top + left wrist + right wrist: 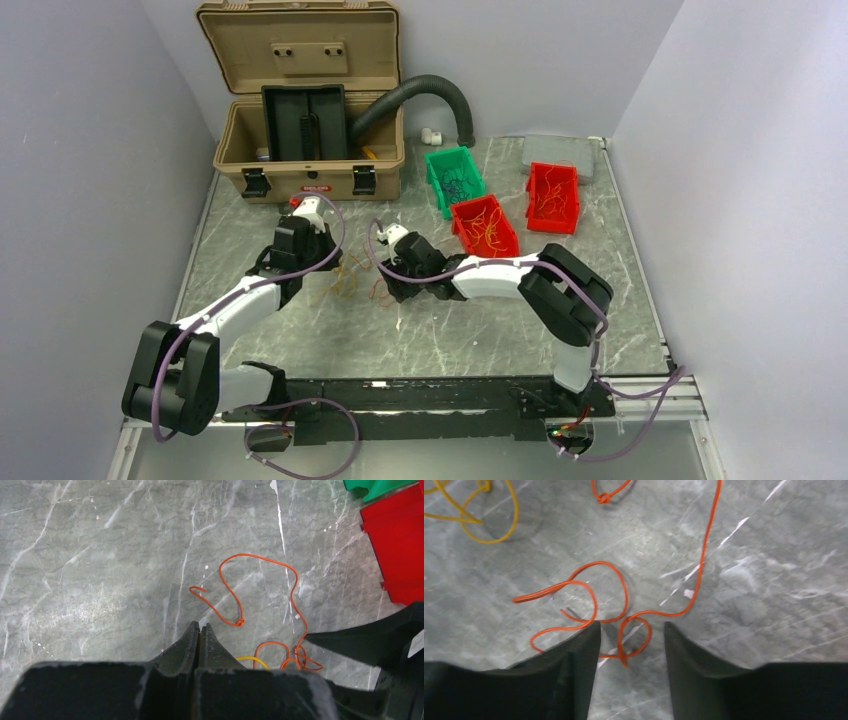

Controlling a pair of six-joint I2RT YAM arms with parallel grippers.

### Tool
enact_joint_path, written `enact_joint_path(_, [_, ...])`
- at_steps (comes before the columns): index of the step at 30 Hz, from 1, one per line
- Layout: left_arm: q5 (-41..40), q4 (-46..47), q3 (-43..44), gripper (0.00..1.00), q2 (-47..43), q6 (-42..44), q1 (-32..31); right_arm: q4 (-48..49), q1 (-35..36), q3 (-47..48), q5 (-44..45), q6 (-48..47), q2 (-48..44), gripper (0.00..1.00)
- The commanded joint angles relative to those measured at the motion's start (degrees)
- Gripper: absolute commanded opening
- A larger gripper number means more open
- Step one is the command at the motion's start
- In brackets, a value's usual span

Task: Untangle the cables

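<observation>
A thin orange cable (235, 587) with a small knot lies in loops on the grey marble table. A yellow cable (252, 659) comes out from under my left finger. My left gripper (199, 626) is shut, and a yellow streak shows in the seam between its jaws. In the top view it (325, 262) sits at the left of the small wire heap (347, 280). My right gripper (631, 627) is open, low over the table, with a small orange cable loop (634, 640) between its fingers. More yellow cable (479, 525) lies at the upper left of the right wrist view. My right gripper (392, 288) is at the heap's right side.
A tan case (310, 110) stands open at the back with a black corrugated hose (420, 95). A green bin (455, 180) and two red bins (485, 225) (553, 195) holding wires stand at the back right, by a grey tray (562, 155).
</observation>
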Motion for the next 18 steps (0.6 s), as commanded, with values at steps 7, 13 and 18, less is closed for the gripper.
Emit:
enact_joint_path(7, [-0.6, 0.7, 2.1, 0.0, -0.1, 0.1, -0.1, 1.7, 0.7, -5.2, 13.2, 4.1, -10.1, 0.0])
enact_joint_path(13, [-0.4, 0.7, 2.0, 0.0, -0.3, 0.1, -0.2, -3.7, 0.3, -6.4, 19.6, 4.4, -20.0, 0.0])
enact_joint_path(18, [-0.1, 0.7, 2.0, 0.0, -0.3, 0.1, -0.2, -10.3, -2.0, -6.2, 24.4, 5.0, -28.2, 0.0])
